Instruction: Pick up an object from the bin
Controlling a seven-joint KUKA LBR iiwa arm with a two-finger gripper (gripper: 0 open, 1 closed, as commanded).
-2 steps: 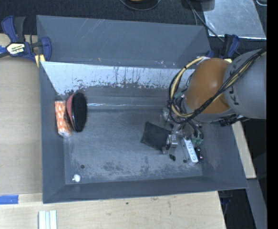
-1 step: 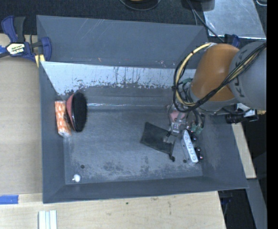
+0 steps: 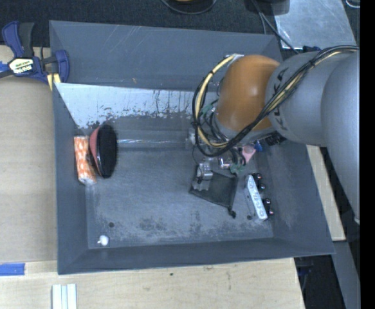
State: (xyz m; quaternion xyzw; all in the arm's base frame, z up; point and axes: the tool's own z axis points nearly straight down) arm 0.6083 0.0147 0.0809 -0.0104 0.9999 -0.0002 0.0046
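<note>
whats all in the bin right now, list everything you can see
flat square piece: 1, black, right of the bin's middle, under the gripper
bar with dark buttons: 1, white, just right of the flat square piece
oval thing: 1, black and red, left side
patterned packet: 1, orange and white, by the left wall, beside the oval thing
small ball: 1, white, near-left corner
bin: 1, grey
gripper: 1, over the flat square piece's left edge
arm: 1, grey with orange cover, from the right
</note>
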